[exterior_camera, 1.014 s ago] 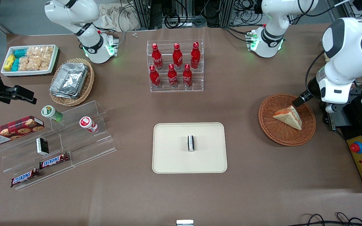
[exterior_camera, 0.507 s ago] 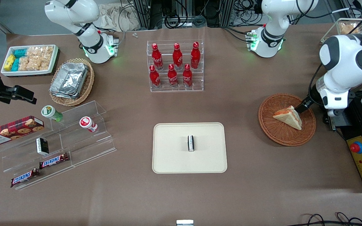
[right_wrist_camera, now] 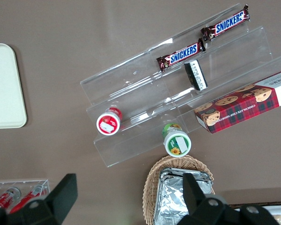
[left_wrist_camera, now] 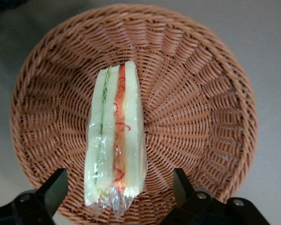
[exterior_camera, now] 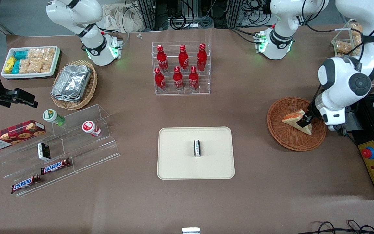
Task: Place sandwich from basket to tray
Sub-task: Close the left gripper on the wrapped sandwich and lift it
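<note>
The sandwich (exterior_camera: 293, 119), a plastic-wrapped wedge of pale bread with orange-red and green filling, lies in the round reddish-brown wicker basket (exterior_camera: 279, 130) toward the working arm's end of the table. In the left wrist view the sandwich (left_wrist_camera: 116, 145) lies edge-up in the basket (left_wrist_camera: 201, 108). My left gripper (exterior_camera: 304, 122) is open and hovers low over the sandwich, one finger on each side of its wrapped end, not touching it (left_wrist_camera: 119, 190). The cream-beige tray (exterior_camera: 177, 162) lies at the table's middle, nearer the front camera, with a small dark packet (exterior_camera: 197, 148) on it.
A clear rack of red bottles (exterior_camera: 181, 68) stands farther from the camera than the tray. A black control box (exterior_camera: 373, 165) with a red button sits beside the basket at the table's edge. Acrylic shelves with snacks (exterior_camera: 57, 146) and a foil-tray basket (exterior_camera: 73, 84) lie toward the parked arm's end.
My left arm has swung in and lowered; the gripper moved from the basket's rim to over the sandwich, nearer the camera. The sandwich has not moved.
</note>
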